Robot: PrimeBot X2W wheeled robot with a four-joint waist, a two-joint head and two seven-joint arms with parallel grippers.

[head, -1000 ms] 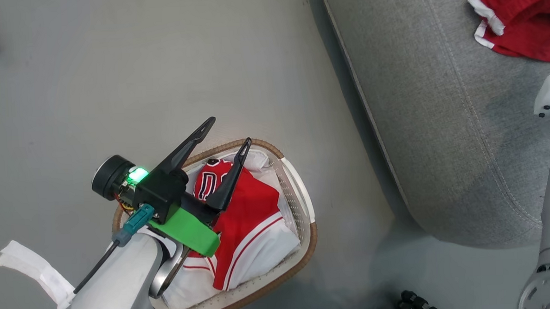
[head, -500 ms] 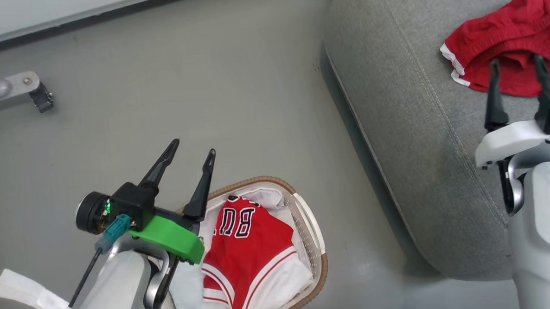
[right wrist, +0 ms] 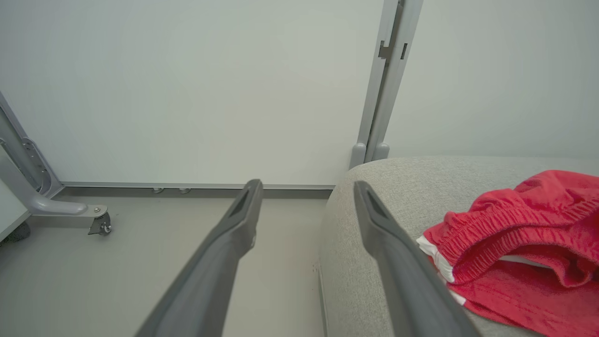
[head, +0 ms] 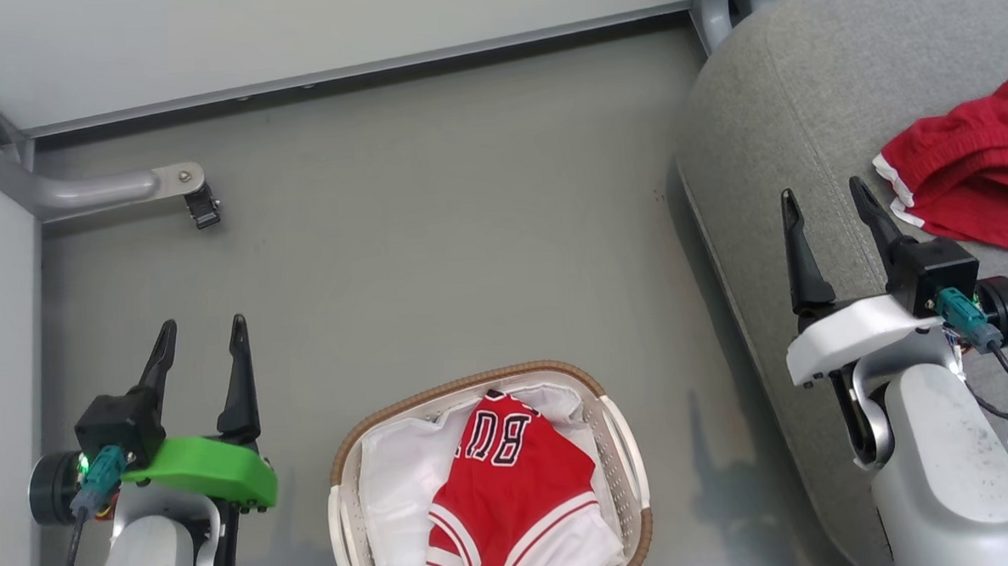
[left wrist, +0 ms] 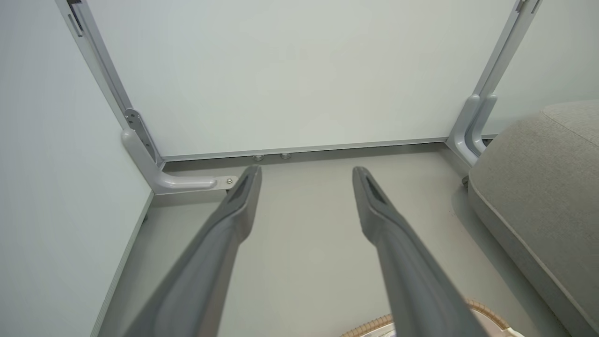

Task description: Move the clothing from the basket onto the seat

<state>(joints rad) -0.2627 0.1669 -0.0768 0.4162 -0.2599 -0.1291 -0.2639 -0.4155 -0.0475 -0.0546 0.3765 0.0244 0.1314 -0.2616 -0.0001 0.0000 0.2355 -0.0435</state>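
Observation:
A red jersey (head: pixel 513 495) with black white-outlined letters lies in the white basket (head: pixel 619 474) with its brown woven rim, on a white liner, at the bottom middle of the head view. Red shorts (head: pixel 976 177) with white trim lie on the grey seat (head: pixel 770 135) at the right; the right wrist view shows the shorts (right wrist: pixel 519 248) on the seat (right wrist: pixel 369 290) too. My left gripper (head: pixel 201 330) is open and empty over the floor, left of the basket. My right gripper (head: pixel 823 194) is open and empty above the seat's edge, left of the shorts.
A pale wall panel (head: pixel 331 27) with grey metal posts runs along the back. A metal foot with a caster (head: pixel 198 203) juts onto the floor at the left. Bare grey floor (head: pixel 468 233) lies between basket, wall and seat.
The head camera has tilted up, so the whole scene slid down the picture. My left gripper has drawn away from over the basket to its left. My right gripper has pulled back from the shorts.

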